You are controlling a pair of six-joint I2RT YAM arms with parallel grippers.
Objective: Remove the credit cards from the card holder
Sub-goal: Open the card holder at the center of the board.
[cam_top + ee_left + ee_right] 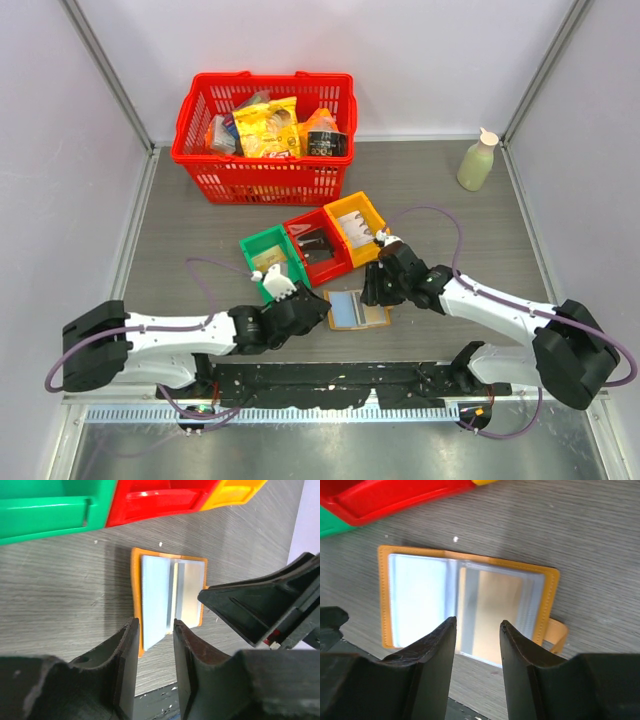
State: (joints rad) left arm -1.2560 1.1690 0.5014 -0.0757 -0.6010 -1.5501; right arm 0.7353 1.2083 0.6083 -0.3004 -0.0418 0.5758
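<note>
So there I was with the card holder (357, 309) lying open and flat on the table (200, 230), just in front of the red bin (150, 502). The credit cards (417, 595) were tucked in its clear sleeves, none out that I could see.

My left gripper (155, 624) had its jaws parted over the holder's left edge, nothing pinched. My right gripper (477, 622) hung over the middle, also spread and empty.

Worry number one: nothing was pinning the holder down, so I reckoned tugging a card would just drag or lift the whole thing.

Number two: the cards sat flush in slick plastic, so it'd be easy to nip sleeve and card together, or slip right off.

And both my grippers were crowded close over one small wallet, so a finger bump looked pretty likely too.
</note>
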